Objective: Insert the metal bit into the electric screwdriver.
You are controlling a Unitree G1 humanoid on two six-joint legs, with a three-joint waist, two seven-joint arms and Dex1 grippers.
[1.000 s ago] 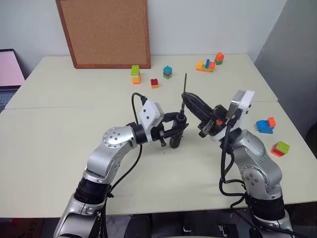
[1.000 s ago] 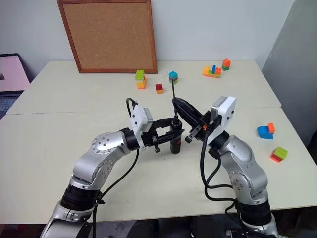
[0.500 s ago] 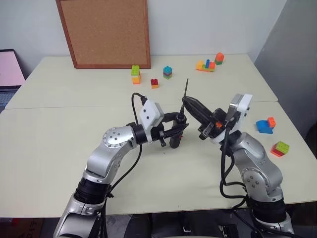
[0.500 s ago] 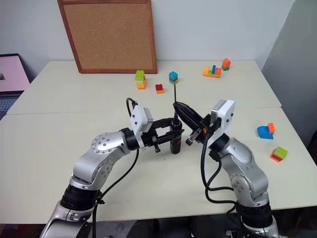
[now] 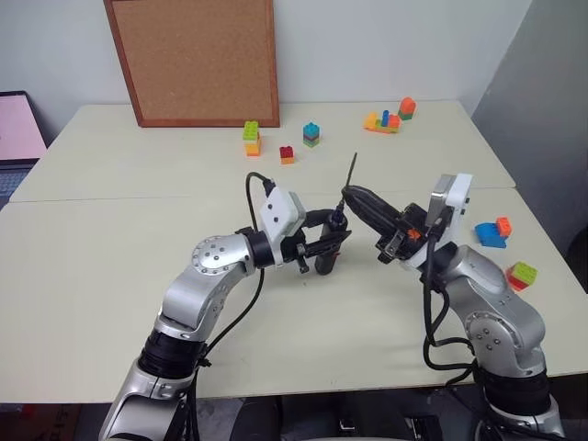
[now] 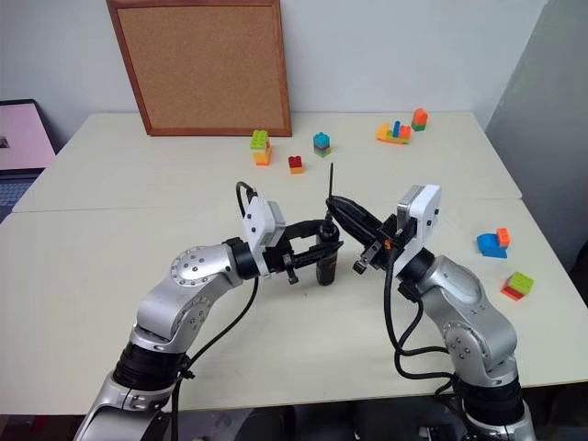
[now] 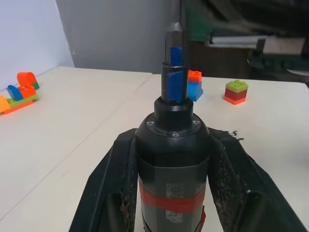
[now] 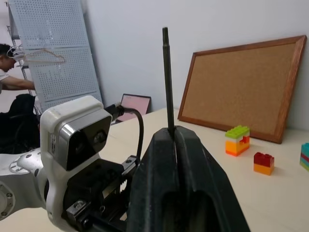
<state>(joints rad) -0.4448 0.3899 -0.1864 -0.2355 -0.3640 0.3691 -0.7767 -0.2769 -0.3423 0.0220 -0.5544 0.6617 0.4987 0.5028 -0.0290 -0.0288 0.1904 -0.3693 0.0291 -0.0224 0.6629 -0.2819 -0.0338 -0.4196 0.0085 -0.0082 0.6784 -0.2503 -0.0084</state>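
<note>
In the left eye view the left gripper (image 5: 323, 241) is clenched on the electric screwdriver (image 5: 326, 250), holding it upright with its narrow tip up. The right gripper (image 5: 354, 197) sits just beside that tip, to its right and slightly above. Its fingers pinch the metal bit (image 5: 352, 169), which rises from them with a slight lean, its free end pointing away from the screwdriver and its lower end in the socket.

In the right eye view the bit (image 6: 330, 181) stands in the screwdriver's tip (image 6: 324, 223), joined to it. Toy bricks (image 6: 262, 147) lie well beyond both grippers on the table (image 6: 92, 266).

In the left wrist view the screwdriver (image 7: 172, 159) sits squarely between the two fingers (image 7: 116, 179), red band low, socket end clear ahead.

In the right wrist view the bit (image 8: 167, 79) pokes straight out from the closed fingertips (image 8: 181, 145), with the left arm's camera housing (image 8: 77, 133) to the left.

To do this well, the right gripper should probably let go of the bit, now that it is in the socket. It should then back away slowly while the left gripper keeps the tool steady. The pinch looks short, so side load could slip the bit.
</note>
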